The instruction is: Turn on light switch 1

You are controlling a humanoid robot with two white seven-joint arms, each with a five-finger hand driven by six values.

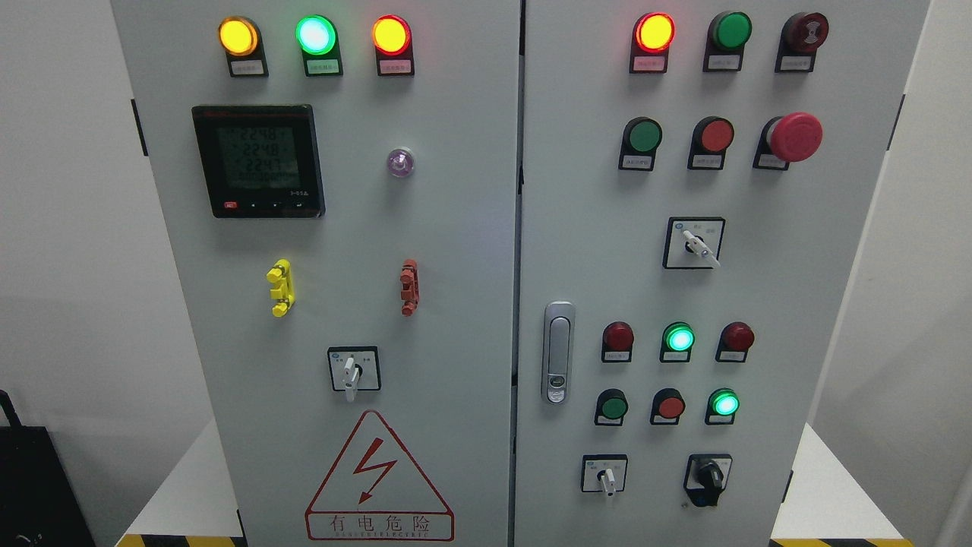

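A grey electrical cabinet (456, 304) with two doors fills the head view. Neither of my hands shows anywhere. On the right door sit a white rotary switch (695, 244), a row of green (645, 137) and red (715, 137) push buttons, and a red mushroom stop button (793, 137). Lower down are lit green lamps (678, 338) (724, 403), a small white switch (605, 476) and a black knob switch (708, 477). The left door carries another white rotary switch (351, 371). I cannot tell which control is light switch 1.
Lit amber (238, 36), green (315, 35) and red (391, 35) lamps top the left door, above a digital meter (258, 161). A silver door handle (558, 352) sits at the right door's edge. A red danger triangle (377, 479) is low on the left door. White walls flank the cabinet.
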